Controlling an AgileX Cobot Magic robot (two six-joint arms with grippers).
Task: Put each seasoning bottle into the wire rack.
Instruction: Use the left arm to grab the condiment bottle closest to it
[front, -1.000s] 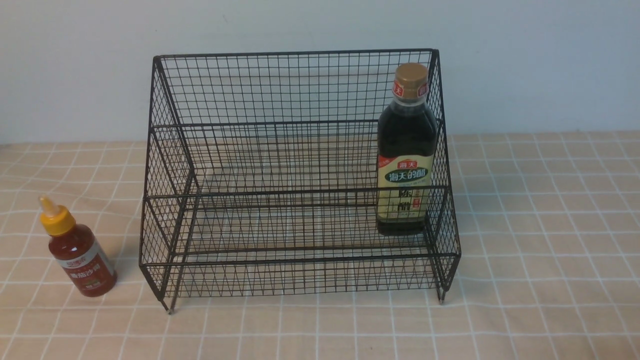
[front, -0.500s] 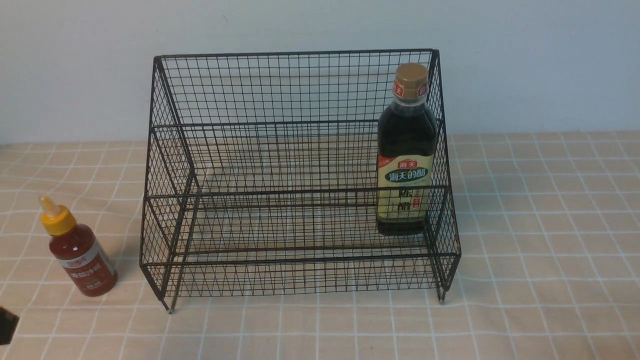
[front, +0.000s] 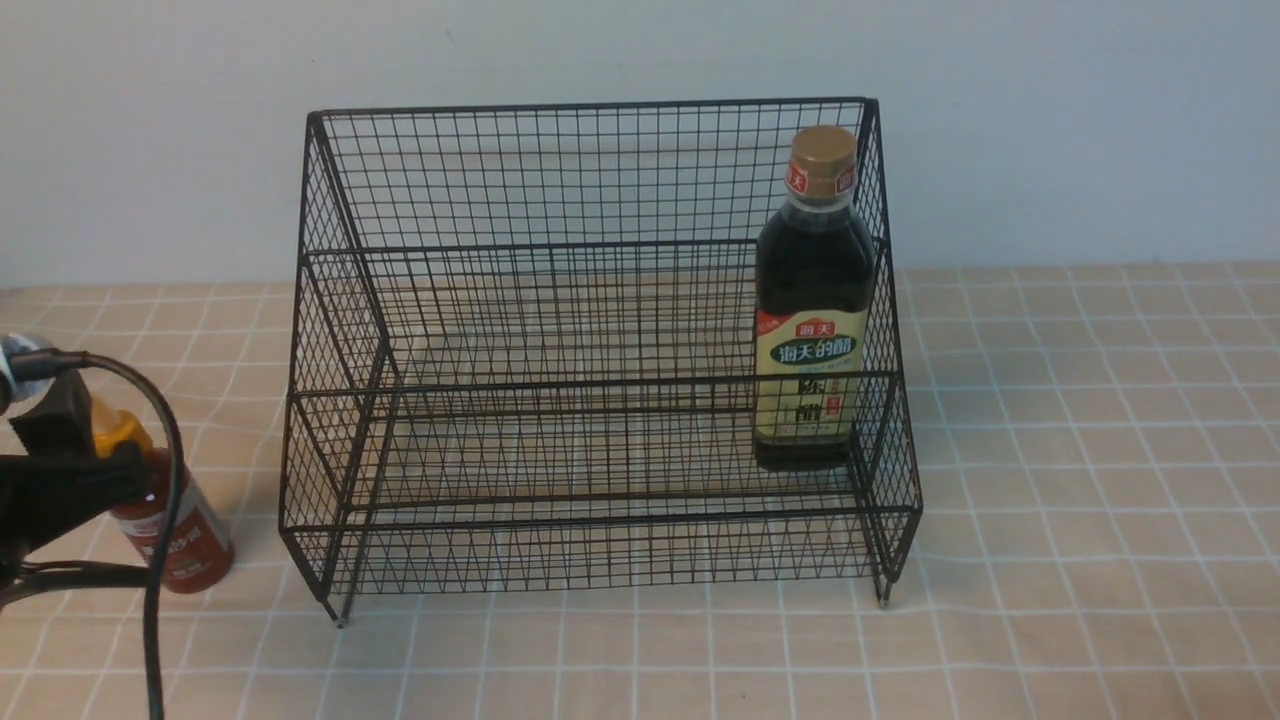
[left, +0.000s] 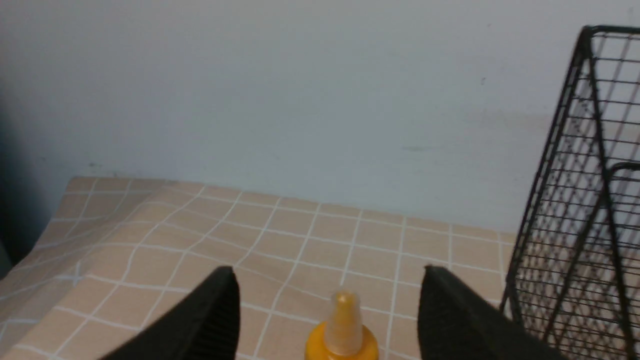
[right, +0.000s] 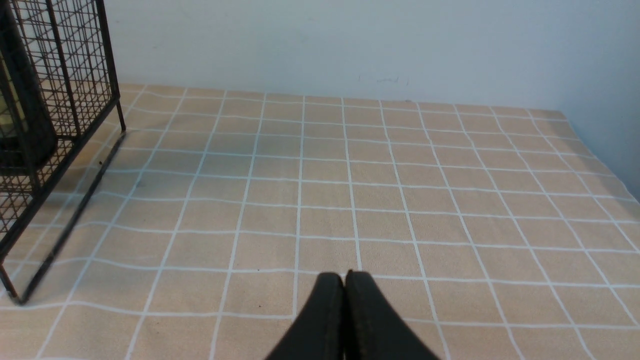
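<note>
Left end effector spread wide, fingers either side of the red sauce bottle, which stands on the desk just left of the wire rack. Right end effector pressed together, right of the rack. Dark bottle upright inside the rack's right end.

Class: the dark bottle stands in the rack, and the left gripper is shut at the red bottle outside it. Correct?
No: the left wrist view shows the left gripper open, jaws apart flanking the cap of the red bottle. The rest holds.
</note>
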